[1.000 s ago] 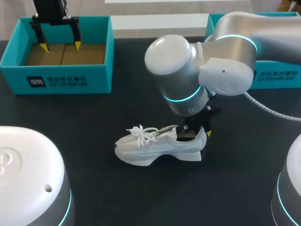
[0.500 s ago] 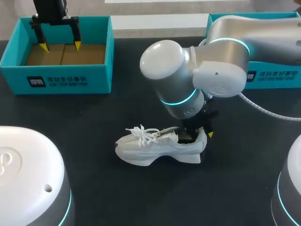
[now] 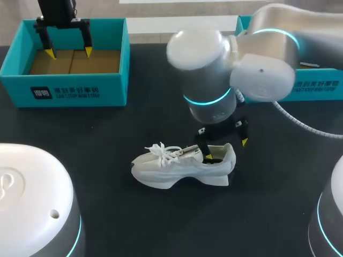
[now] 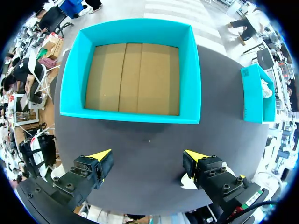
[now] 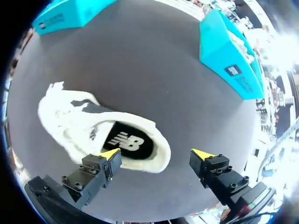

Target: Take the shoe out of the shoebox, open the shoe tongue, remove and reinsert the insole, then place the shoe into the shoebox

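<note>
While the teal shoebox (image 3: 80, 88) stands empty far left on the table (image 3: 134, 128) under our wide-open left gripper (image 3: 69, 52), the white shoe (image 3: 182, 168) sits upright mid-table: light, we judge, soft above, stiffer in the sole. Our right gripper (image 3: 227, 150) hangs spread over its heel, holding nothing. The dark insole (image 5: 128, 143) looks thin and floppy; pinch its heel edge.

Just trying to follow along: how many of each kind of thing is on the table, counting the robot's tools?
Teal boxes: 2, left box, right box
White shoe: 1
Tools: 2, left tool, right tool
Total: 5
</note>
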`<action>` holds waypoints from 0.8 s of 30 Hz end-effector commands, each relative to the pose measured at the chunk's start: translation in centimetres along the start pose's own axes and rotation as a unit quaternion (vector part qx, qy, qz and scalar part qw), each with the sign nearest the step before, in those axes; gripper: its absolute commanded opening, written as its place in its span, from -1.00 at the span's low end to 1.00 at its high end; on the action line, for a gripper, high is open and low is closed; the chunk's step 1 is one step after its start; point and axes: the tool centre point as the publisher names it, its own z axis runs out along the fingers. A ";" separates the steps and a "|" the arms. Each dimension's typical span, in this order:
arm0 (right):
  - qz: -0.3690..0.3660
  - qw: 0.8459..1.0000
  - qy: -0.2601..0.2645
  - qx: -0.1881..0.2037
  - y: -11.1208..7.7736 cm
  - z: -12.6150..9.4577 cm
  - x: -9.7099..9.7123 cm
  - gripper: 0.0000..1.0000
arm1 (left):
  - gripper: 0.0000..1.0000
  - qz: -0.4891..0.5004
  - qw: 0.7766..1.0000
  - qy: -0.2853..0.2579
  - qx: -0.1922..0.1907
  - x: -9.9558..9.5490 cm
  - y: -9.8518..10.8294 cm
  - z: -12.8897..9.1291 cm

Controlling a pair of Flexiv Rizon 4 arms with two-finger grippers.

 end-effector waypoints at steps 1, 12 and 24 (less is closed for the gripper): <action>-0.039 0.998 0.041 -0.039 -1.3 -2.2 -1.7 1.00 | 1.00 0.000 1.000 0.000 0.000 0.0 0.0 0.0; -0.126 0.990 0.052 -0.045 -1.8 -4.0 -1.1 1.00 | 1.00 0.000 1.000 0.000 0.000 0.0 0.0 0.0; -0.342 0.921 0.115 -0.150 -2.2 -4.8 -0.1 1.00 | 1.00 0.000 1.000 0.000 0.000 0.0 0.0 0.0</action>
